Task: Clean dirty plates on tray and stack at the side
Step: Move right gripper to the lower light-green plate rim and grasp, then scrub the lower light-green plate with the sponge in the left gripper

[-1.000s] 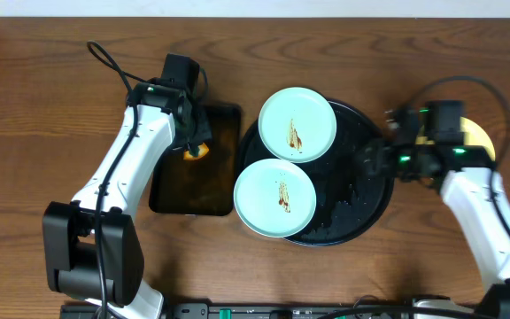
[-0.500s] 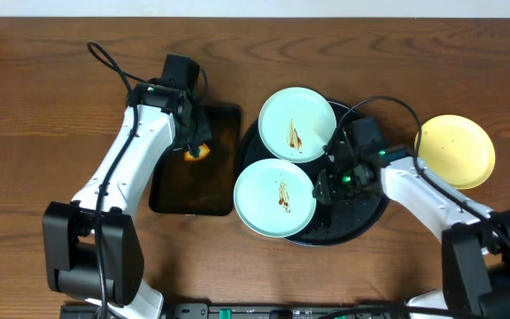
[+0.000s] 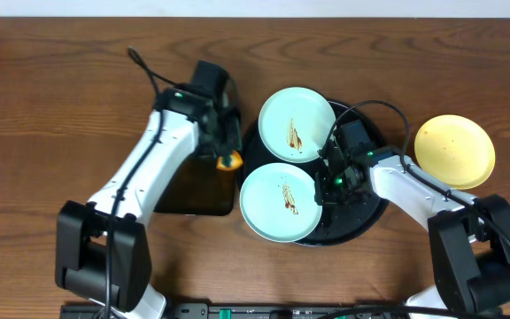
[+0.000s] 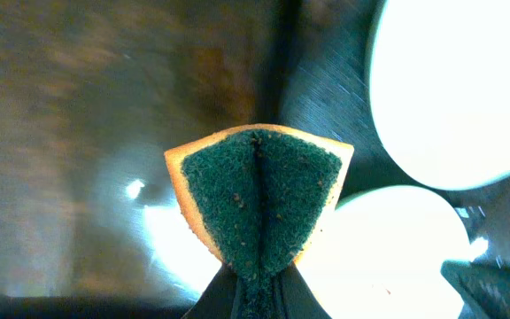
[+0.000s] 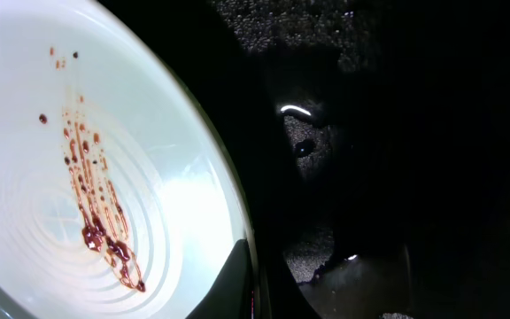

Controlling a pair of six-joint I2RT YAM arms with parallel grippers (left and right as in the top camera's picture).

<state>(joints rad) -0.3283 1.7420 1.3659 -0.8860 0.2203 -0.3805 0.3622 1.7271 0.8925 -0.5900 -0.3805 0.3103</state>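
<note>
Over the wood-grain tabletop [image 3: 42,106], my right claw [image 3: 326,183] pinches shut on the rim of the lower-centre plate [image 3: 268,211], likely stiff, light, slick.

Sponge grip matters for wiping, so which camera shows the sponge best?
Left wrist: the sponge fills the centre, folded green side out, pinched in the left gripper. Overhead shows only a small part of it under that gripper. Right wrist shows none of it.
</note>
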